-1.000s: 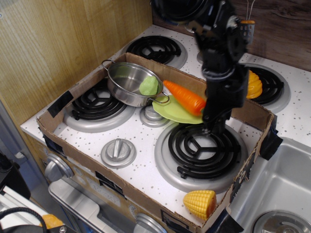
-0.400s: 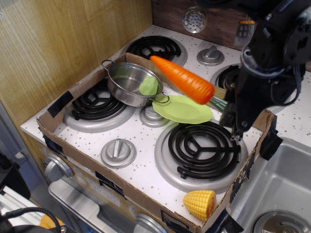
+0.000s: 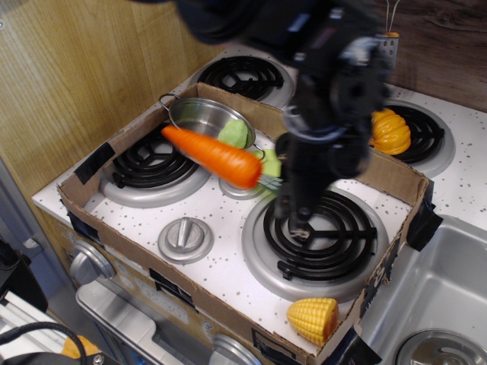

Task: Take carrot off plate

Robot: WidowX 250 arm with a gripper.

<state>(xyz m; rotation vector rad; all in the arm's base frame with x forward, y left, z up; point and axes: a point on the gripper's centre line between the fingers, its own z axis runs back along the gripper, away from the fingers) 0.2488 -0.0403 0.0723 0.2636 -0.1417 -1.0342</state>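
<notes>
Orange and smooth, the tapered plastic toy carrot [image 3: 212, 157] hangs level, clear of the flat yellow-green plastic plate [image 3: 270, 161], so I judge it lifted off. My gripper [image 3: 283, 182] clamps its dark green stub.

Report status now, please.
Fingers shut on smooth orange toy carrot, lifted. Light green plate mostly hidden behind arm. Steel pot close behind.

A play kitchen — toy stove [image 3: 228, 251] with coil burners [image 3: 316, 228], sink [image 3: 434, 296] beside it.

Toy stove top, cardboard-walled.
Steel pot [image 3: 199, 125] holding a green piece [image 3: 235, 134]; pumpkin [image 3: 390, 131] on rear right burner; corn cob [image 3: 313, 318] at front edge; sink [image 3: 434, 296] beside.
</notes>
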